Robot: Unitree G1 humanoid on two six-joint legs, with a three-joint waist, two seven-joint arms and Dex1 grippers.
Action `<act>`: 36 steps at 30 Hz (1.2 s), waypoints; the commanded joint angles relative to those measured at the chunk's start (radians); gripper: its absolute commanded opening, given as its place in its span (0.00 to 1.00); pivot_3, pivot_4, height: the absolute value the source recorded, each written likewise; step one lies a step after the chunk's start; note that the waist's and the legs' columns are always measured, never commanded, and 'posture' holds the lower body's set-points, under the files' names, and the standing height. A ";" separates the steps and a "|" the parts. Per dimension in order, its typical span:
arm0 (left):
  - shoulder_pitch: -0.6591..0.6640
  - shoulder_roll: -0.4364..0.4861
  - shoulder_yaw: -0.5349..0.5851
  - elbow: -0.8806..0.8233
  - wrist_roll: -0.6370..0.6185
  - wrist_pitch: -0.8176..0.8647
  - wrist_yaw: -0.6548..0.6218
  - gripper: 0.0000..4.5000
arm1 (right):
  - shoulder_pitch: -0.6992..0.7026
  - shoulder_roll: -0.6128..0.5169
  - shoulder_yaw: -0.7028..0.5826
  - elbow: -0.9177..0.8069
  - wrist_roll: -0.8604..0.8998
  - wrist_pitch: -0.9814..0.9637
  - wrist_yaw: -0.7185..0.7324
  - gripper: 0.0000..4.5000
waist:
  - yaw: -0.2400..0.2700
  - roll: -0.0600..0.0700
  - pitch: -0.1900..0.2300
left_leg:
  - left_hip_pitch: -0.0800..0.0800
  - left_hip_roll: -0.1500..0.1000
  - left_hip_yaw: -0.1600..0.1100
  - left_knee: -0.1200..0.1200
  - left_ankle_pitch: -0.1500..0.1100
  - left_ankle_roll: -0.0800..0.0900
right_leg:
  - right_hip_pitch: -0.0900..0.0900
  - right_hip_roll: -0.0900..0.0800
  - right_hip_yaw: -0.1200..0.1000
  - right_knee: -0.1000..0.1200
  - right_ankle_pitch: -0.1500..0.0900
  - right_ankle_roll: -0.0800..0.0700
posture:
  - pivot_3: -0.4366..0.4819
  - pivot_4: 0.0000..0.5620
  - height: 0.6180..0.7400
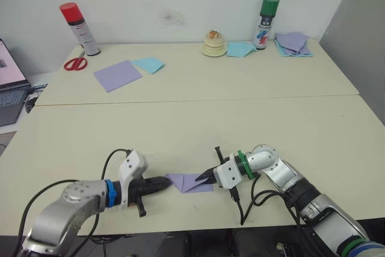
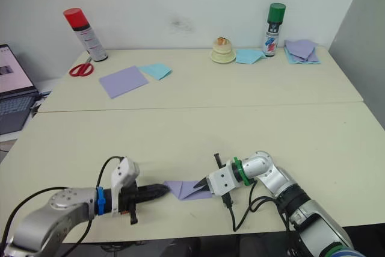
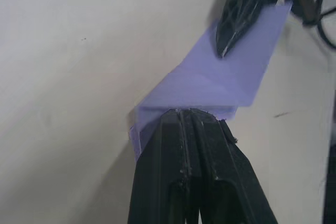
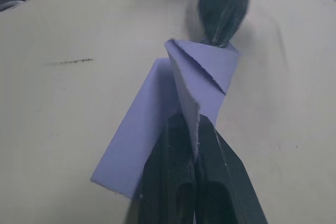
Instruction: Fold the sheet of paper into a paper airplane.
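Observation:
The sheet of paper point(image 1: 189, 182), lavender and partly folded into a small pointed shape, lies near the table's front edge between my two grippers. At the paper's left tip sits my left gripper point(image 1: 165, 182), shut, with the paper point(image 3: 220, 77) running under its fingertips. From the right, my right gripper point(image 1: 201, 179) is shut on a raised fold of the paper point(image 4: 147, 129); the fold's edge passes between its fingers point(image 4: 210, 145). The two gripper tips are only a few centimetres apart.
On the far half of the table are a red-capped spray can point(image 1: 79, 28), scissors point(image 1: 75, 63), a smooth lavender sheet point(image 1: 117, 75), a light blue sheet point(image 1: 148, 64), a green-capped can point(image 1: 265, 22) and a pile of papers point(image 1: 293, 43). A laptop point(image 1: 9, 88) stands at the left.

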 commanded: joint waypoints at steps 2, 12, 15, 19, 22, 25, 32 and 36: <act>-0.104 -0.030 0.017 -0.053 -0.082 0.072 0.033 0.07 | 0.003 -0.015 0.015 0.031 -0.033 0.000 0.009 0.01 | 0.000 0.000 0.000 | 0.000 -0.001 0.000 0.000 0.000 0.000 | 0.001 0.000 0.000 0.000 0.000 0.000 | 0.48 0.27 1.00; -0.100 -0.031 -0.165 0.006 0.132 -0.017 0.082 0.07 | -0.005 -0.005 0.019 0.075 -0.038 -0.015 0.004 0.01 | -0.001 -0.001 0.000 | 0.002 0.000 0.002 0.000 0.000 0.000 | 0.001 0.000 0.002 0.000 0.001 -0.001 | 0.48 0.27 1.00; -0.092 -0.031 -0.270 0.094 0.299 -0.134 0.118 0.07 | -0.007 -0.002 0.022 0.086 -0.030 -0.009 0.020 0.01 | 0.000 -0.001 -0.001 | 0.008 0.000 0.002 -0.001 0.000 0.000 | 0.007 0.000 0.002 -0.001 0.000 0.000 | 0.48 0.27 1.00; -0.067 -0.046 -0.309 0.107 0.335 -0.170 0.110 0.07 | 0.002 -0.012 0.022 0.053 0.032 0.069 0.099 0.13 | 0.002 0.000 -0.003 | 0.011 0.000 0.001 -0.001 0.000 0.000 | 0.012 -0.001 0.002 -0.002 -0.003 0.002 | 0.48 0.27 1.00; -0.055 -0.060 -0.322 0.123 0.361 -0.186 0.119 0.07 | 0.020 -0.065 0.040 -0.022 0.079 0.143 0.207 0.34 | 0.007 0.002 -0.004 | 0.011 -0.001 0.000 -0.001 0.000 0.000 | 0.012 -0.001 0.002 -0.002 -0.003 0.002 | 0.48 0.27 1.00; -0.053 -0.075 -0.321 0.129 0.369 -0.193 0.125 0.07 | 0.039 -0.145 0.057 -0.118 0.118 0.219 0.319 0.41 | 0.015 0.004 -0.006 | 0.010 -0.002 -0.001 -0.001 0.000 0.001 | 0.013 -0.001 0.002 -0.004 -0.004 0.003 | 0.48 0.27 1.00; -0.065 -0.094 -0.316 0.140 0.383 -0.198 0.124 0.07 | 0.012 -0.211 0.006 -0.268 0.230 0.470 0.390 0.27 | 0.025 0.004 -0.006 | 0.010 -0.002 -0.001 -0.001 -0.001 0.001 | 0.013 -0.002 0.002 -0.005 -0.004 0.004 | 0.48 0.27 1.00; -0.066 -0.098 -0.323 0.149 0.399 -0.214 0.126 0.07 | -0.022 -0.200 -0.092 -0.402 0.396 0.829 0.328 0.02 | 0.026 0.004 -0.005 | 0.009 -0.001 -0.001 -0.001 -0.001 0.001 | 0.012 -0.002 0.002 -0.004 -0.004 0.004 | 0.48 0.27 1.00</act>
